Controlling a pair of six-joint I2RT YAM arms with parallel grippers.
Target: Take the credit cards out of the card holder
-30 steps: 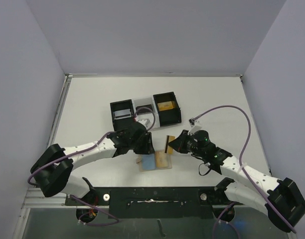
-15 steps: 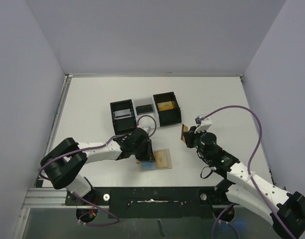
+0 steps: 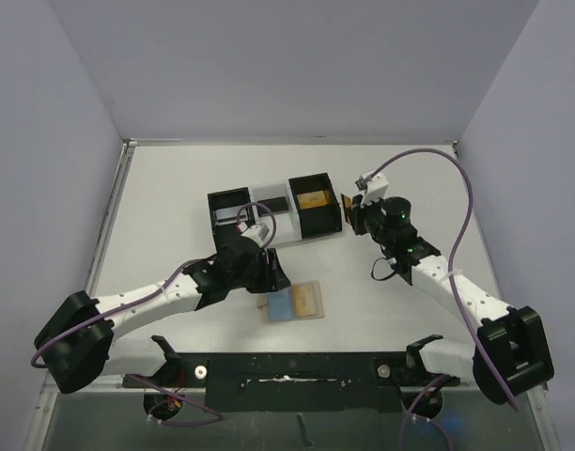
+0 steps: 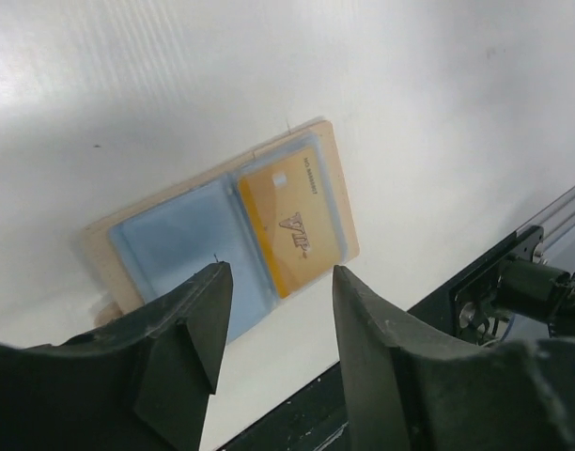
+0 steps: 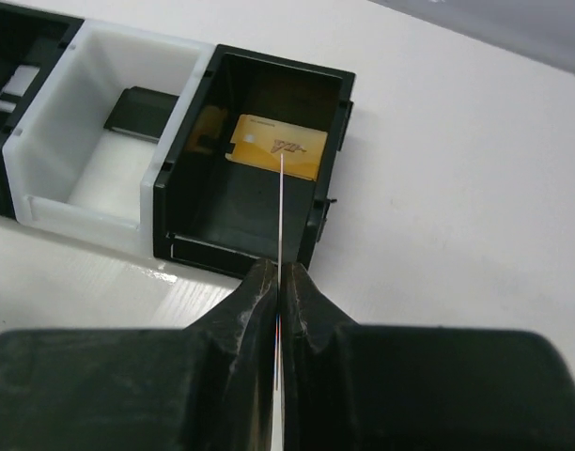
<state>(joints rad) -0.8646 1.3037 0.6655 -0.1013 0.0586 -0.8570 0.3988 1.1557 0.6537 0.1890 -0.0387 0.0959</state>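
We hold left white-and-black arm stretched forward and inward. Left black two-finger gripper tilts downward, jaws apart, nothing between them. We hold right white-and-black arm extended farther forward, wrist turned inward. Right black two-finger gripper has jaws pressed together, pinching thin plastic card edge-on, card sticking out ahead of them. Grippers sit well apart, right one farther from bases.

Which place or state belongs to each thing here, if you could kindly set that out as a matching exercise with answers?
Things: A light blue-grey plastic card; B flat tan-brown card holder; C black two-finger left gripper; D black right gripper.
States: 1 shut on a thin card near the tray's black compartment; 2 lying open on the white table; 3 open, above the holder; 4 tucked in the holder beside a gold card.
Pairs: A-4, B-2, C-3, D-1.
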